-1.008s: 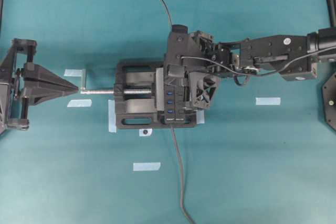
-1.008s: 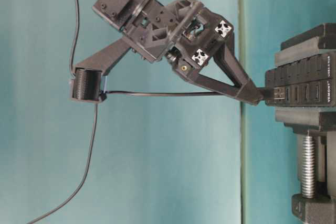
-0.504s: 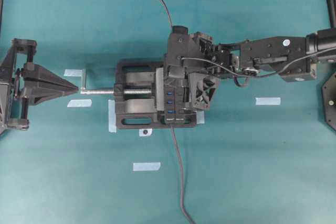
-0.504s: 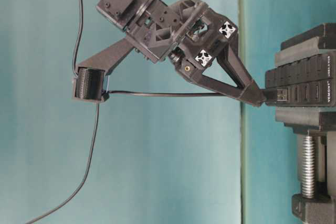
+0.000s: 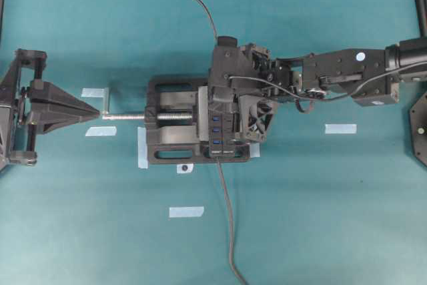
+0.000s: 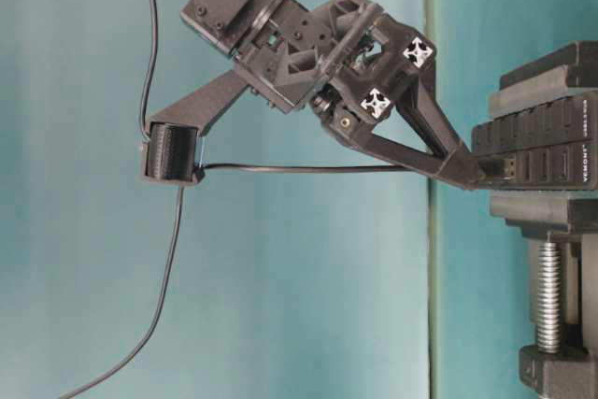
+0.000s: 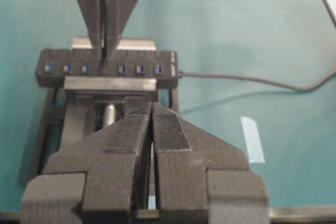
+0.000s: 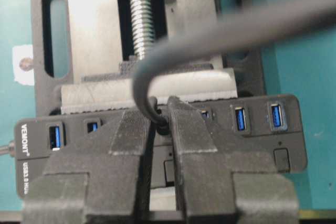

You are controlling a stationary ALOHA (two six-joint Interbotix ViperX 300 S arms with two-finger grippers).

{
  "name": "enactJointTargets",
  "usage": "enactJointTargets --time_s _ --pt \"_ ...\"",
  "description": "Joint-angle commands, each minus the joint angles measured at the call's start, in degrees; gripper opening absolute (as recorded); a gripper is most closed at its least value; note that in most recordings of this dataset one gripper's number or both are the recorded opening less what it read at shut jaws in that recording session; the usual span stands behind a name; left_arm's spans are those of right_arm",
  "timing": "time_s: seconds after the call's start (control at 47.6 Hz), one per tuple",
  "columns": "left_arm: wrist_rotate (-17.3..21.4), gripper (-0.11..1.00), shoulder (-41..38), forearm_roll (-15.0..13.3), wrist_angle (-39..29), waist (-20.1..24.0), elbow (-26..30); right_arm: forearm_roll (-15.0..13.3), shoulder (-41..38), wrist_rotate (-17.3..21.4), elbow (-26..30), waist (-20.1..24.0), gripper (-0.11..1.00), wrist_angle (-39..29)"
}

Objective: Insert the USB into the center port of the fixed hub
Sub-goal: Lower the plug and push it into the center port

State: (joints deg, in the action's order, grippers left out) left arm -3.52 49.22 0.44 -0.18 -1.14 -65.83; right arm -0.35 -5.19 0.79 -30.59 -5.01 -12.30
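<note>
My right gripper (image 6: 472, 172) is shut on the USB (image 6: 498, 168), a small black plug with a silver end. That end meets the face of the fixed hub (image 6: 551, 151), and its thin cable (image 6: 299, 168) trails back from it. In the right wrist view the fingertips (image 8: 184, 114) pinch the USB (image 8: 160, 121) over the middle of the hub (image 8: 262, 140). The center port is hidden behind them. In the left wrist view the right gripper (image 7: 106, 51) stands at the middle of the hub's (image 7: 58, 59) blue row. My left gripper (image 5: 97, 112) is shut and empty, by the screw handle.
A black bench vise (image 5: 170, 148) with a silver screw (image 5: 127, 116) clamps the hub (image 5: 215, 139). The hub's own cable (image 5: 227, 218) runs to the near edge. Tape strips (image 5: 340, 128) (image 5: 186, 211) lie on the teal mat.
My right gripper has moved only slightly toward the hub, keeping the USB's silver end at its face. The left arm has not moved.
</note>
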Motion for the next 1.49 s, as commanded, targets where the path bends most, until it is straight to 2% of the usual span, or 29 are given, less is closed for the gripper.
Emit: enactJointTargets --time_s 0.0,0.567,1.47 --pt "-0.1 0.00 -0.2 0.1 0.6 0.0 0.6 0.1 0.2 0.5 0.3 0.5 0.09 -0.4" --pt "-0.1 0.00 -0.2 0.2 0.6 0.0 0.6 0.1 -0.2 2.3 -1.6 0.5 0.09 -0.4" --pt "-0.1 0.00 -0.2 0.1 0.6 0.0 0.6 0.1 -2.4 1.9 -1.7 0.6 0.09 -4.1"
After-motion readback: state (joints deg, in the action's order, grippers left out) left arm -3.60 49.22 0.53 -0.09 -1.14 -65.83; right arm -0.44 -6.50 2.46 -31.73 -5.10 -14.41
